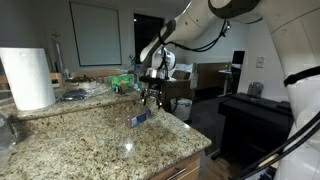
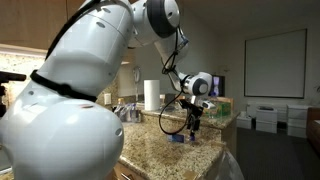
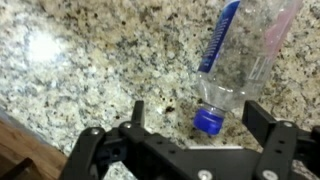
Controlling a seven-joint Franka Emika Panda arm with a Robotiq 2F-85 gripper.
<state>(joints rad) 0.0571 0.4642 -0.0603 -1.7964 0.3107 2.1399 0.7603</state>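
Note:
A clear plastic bottle (image 3: pixel 240 55) with a blue label and a blue cap (image 3: pixel 208 122) lies on its side on the speckled granite counter (image 3: pixel 90 70). In the wrist view its cap points toward my gripper (image 3: pixel 197 118), which hangs open just above it; the cap sits between the two black fingers, nearer the right one, touching neither. In both exterior views the gripper (image 1: pixel 152 96) (image 2: pixel 193 122) points straight down over the bottle (image 1: pixel 141 118) (image 2: pixel 180 137) near the counter's corner.
A paper towel roll (image 1: pixel 27 78) stands at the counter's near left. Green and cluttered items (image 1: pixel 120 82) lie behind the gripper. The counter edge (image 1: pixel 190 135) drops off just beyond the bottle. A dark cabinet (image 1: pixel 255 115) stands across the floor.

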